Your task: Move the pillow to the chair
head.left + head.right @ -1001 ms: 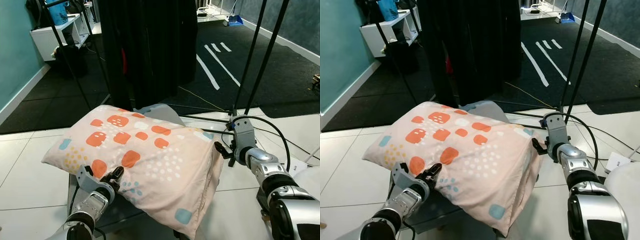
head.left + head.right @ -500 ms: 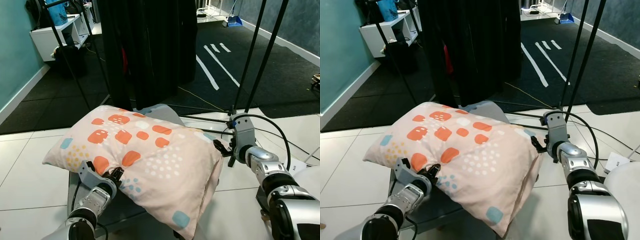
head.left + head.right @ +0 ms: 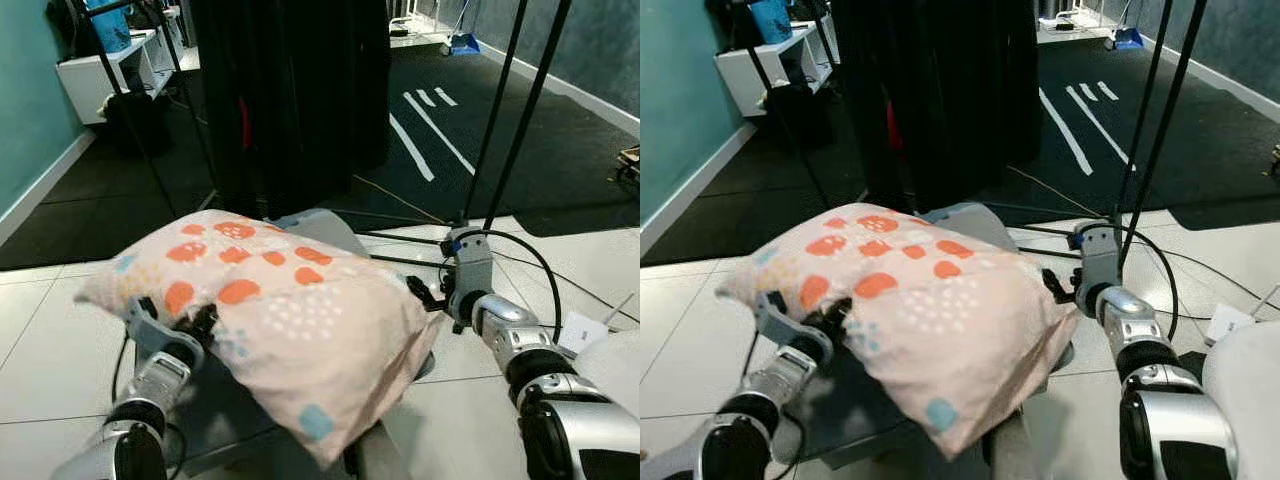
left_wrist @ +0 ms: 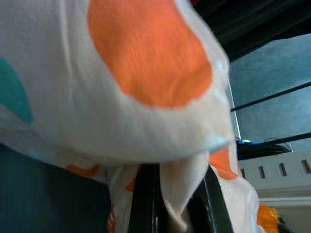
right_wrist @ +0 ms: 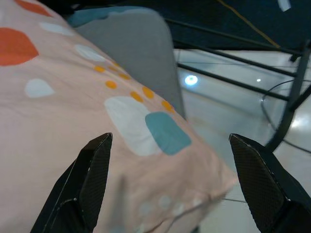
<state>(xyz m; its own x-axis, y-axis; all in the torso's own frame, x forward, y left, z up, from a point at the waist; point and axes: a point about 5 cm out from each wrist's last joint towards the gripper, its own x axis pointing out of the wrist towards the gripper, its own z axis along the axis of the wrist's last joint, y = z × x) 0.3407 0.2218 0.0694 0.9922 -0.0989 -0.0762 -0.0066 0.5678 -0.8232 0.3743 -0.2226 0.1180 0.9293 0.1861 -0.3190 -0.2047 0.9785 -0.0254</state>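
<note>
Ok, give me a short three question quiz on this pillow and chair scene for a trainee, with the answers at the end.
1. True or false: the left gripper is shut on a fold of the pillow.
2. Which describes the right gripper? A: open at the pillow's side. B: shut on a cable. C: resting on the floor.
3. Fill in the blank: the pillow lies on a grey ____.

Key
1. True; in the left wrist view the fabric sits pinched between the fingers.
2. A; its fingers stand wide apart beside the pillow.
3. Chair, whose grey back shows behind the pillow.
</note>
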